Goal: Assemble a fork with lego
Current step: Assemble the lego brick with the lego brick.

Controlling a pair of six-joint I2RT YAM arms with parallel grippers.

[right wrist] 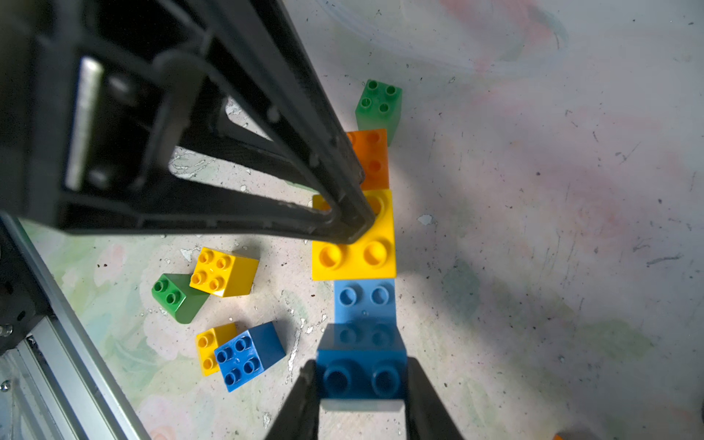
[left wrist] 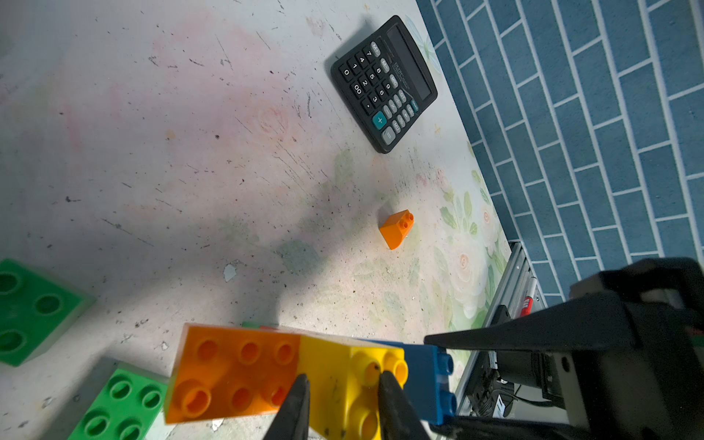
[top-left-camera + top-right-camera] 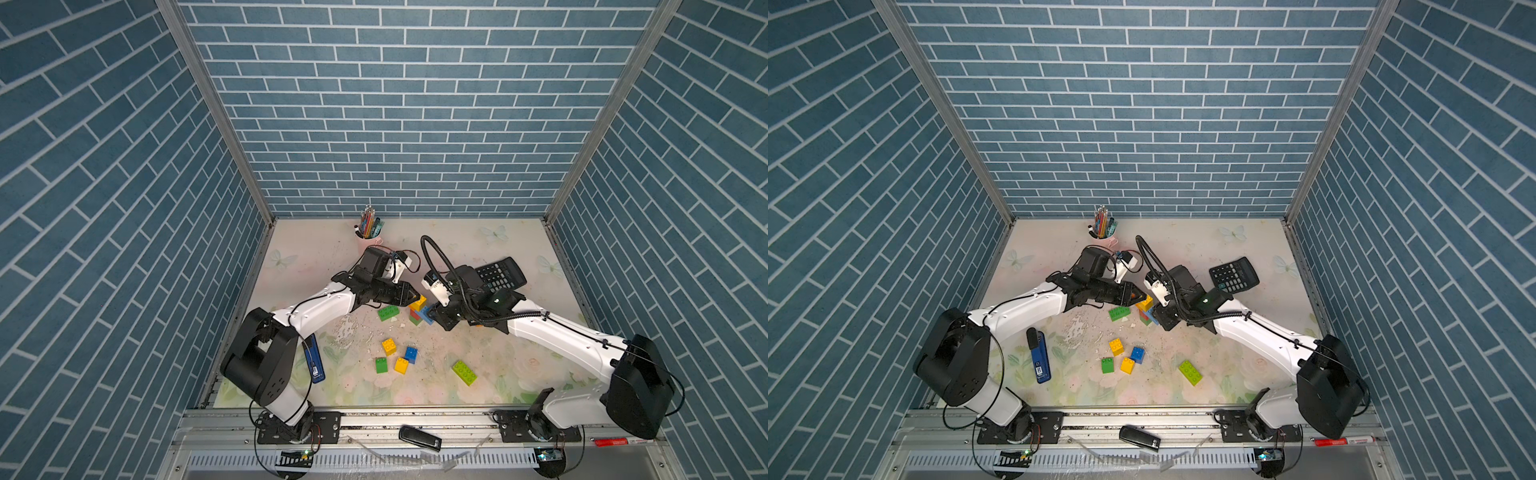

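Observation:
A joined lego row is held up above mid-table in both top views (image 3: 419,309): an orange brick (image 2: 228,373), a yellow brick (image 2: 335,365) and a blue brick (image 1: 362,365) end to end, with green and red bricks underneath. My left gripper (image 2: 343,381) is part open around the yellow brick, one finger on each side. My right gripper (image 1: 362,381) is shut on the blue brick at the other end. In the right wrist view the left fingers (image 1: 343,221) press onto the yellow brick (image 1: 354,255). Both grippers meet over the row (image 3: 1147,309).
Loose lego lies nearer the front: a green oblong (image 3: 388,312), yellow (image 3: 389,345), blue (image 3: 411,354), green (image 3: 381,365), yellow (image 3: 401,365) and a lime oblong (image 3: 464,372). A small orange slope brick (image 2: 398,228), a calculator (image 3: 1233,274), a pencil cup (image 3: 368,232) and a blue device (image 3: 1040,359) also lie about.

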